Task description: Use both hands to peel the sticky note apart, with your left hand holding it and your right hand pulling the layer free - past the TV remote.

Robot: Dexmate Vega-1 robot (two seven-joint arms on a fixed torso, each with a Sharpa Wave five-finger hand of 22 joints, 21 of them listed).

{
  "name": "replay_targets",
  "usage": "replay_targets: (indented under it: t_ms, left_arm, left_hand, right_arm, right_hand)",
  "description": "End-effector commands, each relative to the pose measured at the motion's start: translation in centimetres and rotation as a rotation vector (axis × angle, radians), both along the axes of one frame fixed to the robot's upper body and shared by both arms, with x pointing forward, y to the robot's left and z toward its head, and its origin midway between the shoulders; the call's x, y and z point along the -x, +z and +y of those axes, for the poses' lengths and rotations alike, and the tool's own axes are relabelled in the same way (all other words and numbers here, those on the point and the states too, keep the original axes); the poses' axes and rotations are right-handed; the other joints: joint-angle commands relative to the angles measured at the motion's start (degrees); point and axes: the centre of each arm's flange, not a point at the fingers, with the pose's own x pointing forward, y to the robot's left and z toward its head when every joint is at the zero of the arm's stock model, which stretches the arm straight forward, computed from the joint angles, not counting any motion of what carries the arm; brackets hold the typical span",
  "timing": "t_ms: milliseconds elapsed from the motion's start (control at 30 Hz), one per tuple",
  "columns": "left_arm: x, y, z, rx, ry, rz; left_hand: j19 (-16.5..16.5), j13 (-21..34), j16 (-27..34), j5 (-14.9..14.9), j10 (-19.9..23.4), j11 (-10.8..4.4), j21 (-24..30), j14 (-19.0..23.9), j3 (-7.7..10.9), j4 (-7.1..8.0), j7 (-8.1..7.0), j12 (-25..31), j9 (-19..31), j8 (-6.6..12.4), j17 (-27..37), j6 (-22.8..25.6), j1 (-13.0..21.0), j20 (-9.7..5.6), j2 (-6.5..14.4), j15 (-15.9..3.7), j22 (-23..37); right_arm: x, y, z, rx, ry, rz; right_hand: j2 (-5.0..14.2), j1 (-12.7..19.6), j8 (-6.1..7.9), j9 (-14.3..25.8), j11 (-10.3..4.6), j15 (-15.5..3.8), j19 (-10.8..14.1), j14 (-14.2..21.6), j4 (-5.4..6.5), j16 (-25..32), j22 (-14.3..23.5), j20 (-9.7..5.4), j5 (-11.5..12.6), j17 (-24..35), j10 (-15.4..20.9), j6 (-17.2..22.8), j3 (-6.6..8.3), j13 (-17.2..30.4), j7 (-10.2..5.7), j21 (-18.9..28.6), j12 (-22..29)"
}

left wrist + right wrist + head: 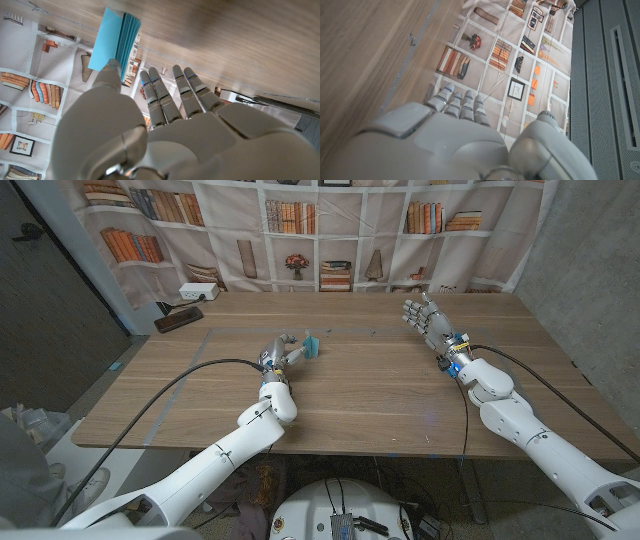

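A blue sticky note pad (311, 347) stands just off the tabletop left of the table's middle, its edge of stacked sheets plain in the left wrist view (114, 42). Only my left thumb tip touches it, against the pad's lower edge, with the other fingers (170, 92) part bent and clear of it. My right hand (428, 320) is well off to the right near the far edge, fingers apart and holding nothing; its palm side fills the lower part of the right wrist view (455, 145). A dark flat TV remote (178, 320) lies at the far left.
A white box (198, 292) sits at the far left corner beyond the remote. Blue tape lines (200, 340) mark the wooden table (380, 395). A bookshelf-print curtain (330, 230) hangs behind the table. A black cable (190, 370) trails along my left arm.
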Motion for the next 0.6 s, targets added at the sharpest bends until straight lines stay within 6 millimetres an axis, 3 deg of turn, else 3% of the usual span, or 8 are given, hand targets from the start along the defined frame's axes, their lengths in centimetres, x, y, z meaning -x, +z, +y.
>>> replay_targets:
  t_ms: [33,600]
  left_arm:
    - [-0.29,-0.2,-0.39,-0.005,-0.014,0.005]
    - [-0.83,-0.16,-0.45,-0.014,-0.042,-0.001]
  left_hand:
    - [-0.2,0.1,0.0,-0.2,0.2,-0.02,0.3,0.6,-0.05,0.25,0.13,-0.2,0.0,0.22,0.3,0.4,0.2,0.17,-0.2,-9.21,0.3]
    - [-0.8,0.1,-0.3,-0.3,0.0,0.01,0.1,0.5,-0.42,0.47,0.41,-0.4,-0.3,0.13,0.4,0.4,-0.3,0.67,-0.8,-9.09,0.3]
  right_arm:
    - [-0.24,-0.02,-0.11,-0.003,-0.006,0.007]
    - [-0.55,0.06,-0.14,0.001,-0.01,0.012]
  right_hand:
    - [0.45,0.3,0.04,0.2,-0.44,-0.13,0.2,0.0,-0.29,0.1,0.3,0.22,0.1,0.1,0.1,0.1,0.12,0.1,0.13,0.0,-0.1]
    - [0.68,0.5,0.04,0.2,-0.42,-0.19,0.2,0.0,-0.4,0.1,0.3,0.25,0.1,0.1,0.1,0.1,0.14,0.1,0.1,-0.1,-0.1]
